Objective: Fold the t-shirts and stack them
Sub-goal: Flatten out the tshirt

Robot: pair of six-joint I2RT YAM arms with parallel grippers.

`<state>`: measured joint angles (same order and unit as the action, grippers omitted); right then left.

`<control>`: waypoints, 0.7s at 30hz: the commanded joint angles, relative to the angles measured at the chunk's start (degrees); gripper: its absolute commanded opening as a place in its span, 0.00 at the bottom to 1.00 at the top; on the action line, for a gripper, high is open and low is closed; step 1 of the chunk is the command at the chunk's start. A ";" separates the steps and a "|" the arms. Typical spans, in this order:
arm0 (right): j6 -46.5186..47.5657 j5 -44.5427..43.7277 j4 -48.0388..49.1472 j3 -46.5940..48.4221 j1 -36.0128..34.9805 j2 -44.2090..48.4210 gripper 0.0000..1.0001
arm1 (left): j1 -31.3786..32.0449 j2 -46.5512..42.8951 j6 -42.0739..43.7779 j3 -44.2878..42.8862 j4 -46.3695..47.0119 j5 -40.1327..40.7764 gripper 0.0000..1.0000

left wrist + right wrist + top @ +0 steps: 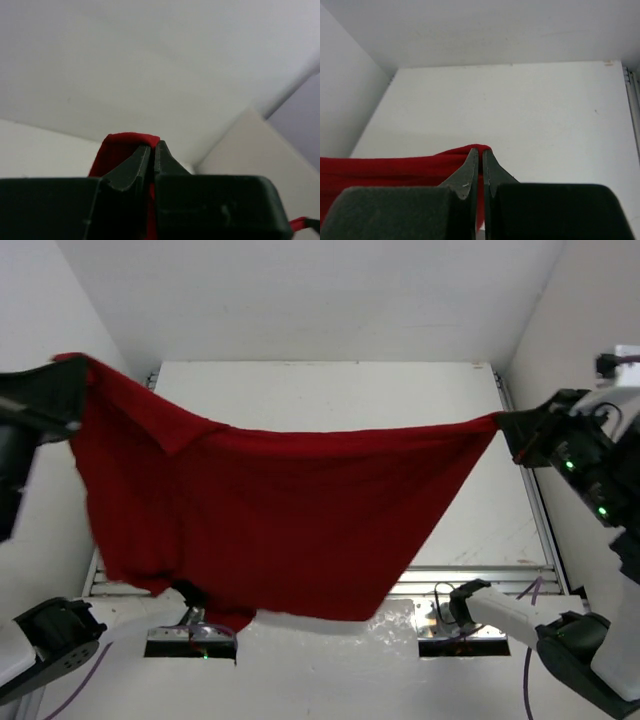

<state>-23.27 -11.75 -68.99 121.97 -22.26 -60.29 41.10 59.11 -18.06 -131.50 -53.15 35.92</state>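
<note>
The left gripper (pixel 72 368) is held high at the left side of the overhead view, its jaws pressed together on one corner of the t-shirt (pixel 280 520). In the left wrist view the two fingers meet with only a thin layer of red cloth between them, and a fold of the fabric arches up over the tips and down behind them.

The right gripper (pixel 508 430) is raised at the right side, a little lower than the left one. Its jaws are also clamped together on a corner of the shirt. In the right wrist view the dark fingers pinch a narrow edge of cloth, and the rest of the fabric runs off to the left in a taut band.

The shirt hangs in the air between the two grippers, spread wide above the white table (pixel 350 390). Its top edge runs from one gripper to the other with a shallow sag in the middle. A flap of cloth folds over near the upper left. The body drapes down toward the near edge, deepest on the left, where the lowest fold covers part of the left arm near its base. Whether the cloth touches the table there cannot be told.
</note>
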 commanded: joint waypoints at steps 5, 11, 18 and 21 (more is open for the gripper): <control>2.87 -6.09 7.90 -6.40 0.11 -4.91 0.00 | -0.41 7.15 9.18 7.14 4.10 7.49 0.00; 4.37 -8.99 11.50 -9.65 0.11 -10.10 0.00 | -0.41 13.82 14.02 6.10 9.02 11.28 0.00; 6.83 -13.12 4.49 11.42 0.38 -18.37 0.00 | -0.41 19.38 13.84 -9.65 6.91 8.64 0.00; 6.22 -13.47 5.70 7.09 0.38 -13.66 0.00 | -0.32 15.17 14.02 -5.27 9.28 7.50 0.00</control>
<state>-17.96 -22.31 -64.49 129.32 -22.22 -79.70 41.10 79.90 -5.50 -136.27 -48.71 43.86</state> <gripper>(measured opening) 0.003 0.022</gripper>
